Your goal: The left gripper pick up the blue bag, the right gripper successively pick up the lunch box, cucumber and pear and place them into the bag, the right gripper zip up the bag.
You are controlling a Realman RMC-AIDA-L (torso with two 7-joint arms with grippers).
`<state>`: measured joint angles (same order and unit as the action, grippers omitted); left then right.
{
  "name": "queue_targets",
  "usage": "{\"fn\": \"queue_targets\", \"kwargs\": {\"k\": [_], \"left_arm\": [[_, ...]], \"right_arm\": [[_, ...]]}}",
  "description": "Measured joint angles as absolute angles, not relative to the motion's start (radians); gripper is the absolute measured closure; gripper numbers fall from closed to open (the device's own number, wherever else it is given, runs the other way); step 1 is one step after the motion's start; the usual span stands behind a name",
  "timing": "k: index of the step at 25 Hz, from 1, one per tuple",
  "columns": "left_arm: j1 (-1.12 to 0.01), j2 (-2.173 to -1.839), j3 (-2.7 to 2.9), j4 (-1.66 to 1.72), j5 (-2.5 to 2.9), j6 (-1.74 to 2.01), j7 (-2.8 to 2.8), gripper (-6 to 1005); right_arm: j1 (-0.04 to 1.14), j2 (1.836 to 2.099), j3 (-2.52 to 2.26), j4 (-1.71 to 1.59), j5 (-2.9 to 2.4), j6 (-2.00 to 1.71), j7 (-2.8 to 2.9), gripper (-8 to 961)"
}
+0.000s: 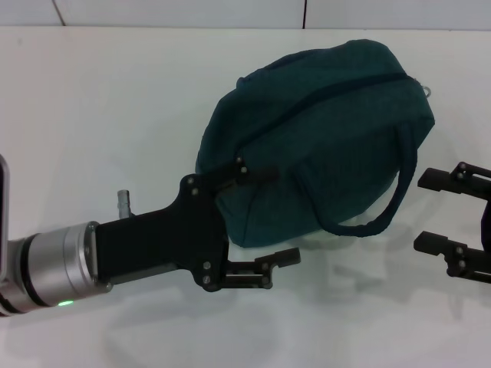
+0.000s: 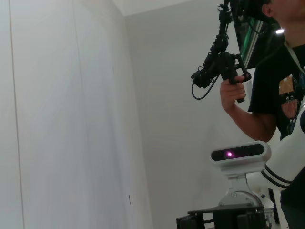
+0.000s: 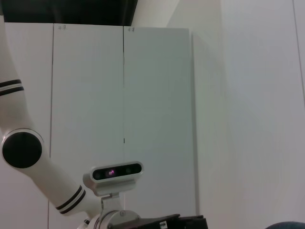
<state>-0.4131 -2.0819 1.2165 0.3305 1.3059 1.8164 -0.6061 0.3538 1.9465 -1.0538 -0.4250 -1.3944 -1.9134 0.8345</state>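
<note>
The blue bag (image 1: 314, 146) lies bulging on the white table (image 1: 100, 115) in the head view. Its top zipper looks closed, with the silver ring pull (image 1: 427, 89) at the far right end, and one loop handle (image 1: 383, 211) hangs over its near side. My left gripper (image 1: 281, 216) is open at the bag's near left corner. One finger (image 1: 244, 173) lies over the fabric and the other (image 1: 276, 261) sits in front of the bag above the table. My right gripper (image 1: 431, 212) is open and empty just right of the bag. The lunch box, cucumber and pear are out of view.
The table's far edge (image 1: 153, 27) runs along the top of the head view. The wrist views face up at white walls and each other's cameras. A person (image 2: 279, 86) holding the handle of a black jointed arm stands beside me.
</note>
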Motion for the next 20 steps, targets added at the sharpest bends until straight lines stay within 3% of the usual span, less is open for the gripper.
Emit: {"fn": "queue_targets", "kwargs": {"k": [20], "left_arm": [[-0.386,-2.084,1.216,0.327,1.307,1.812,-0.586,105]], "right_arm": [[0.347,1.961,-1.053,-0.416,-1.394,-1.904,0.823,277]]}}
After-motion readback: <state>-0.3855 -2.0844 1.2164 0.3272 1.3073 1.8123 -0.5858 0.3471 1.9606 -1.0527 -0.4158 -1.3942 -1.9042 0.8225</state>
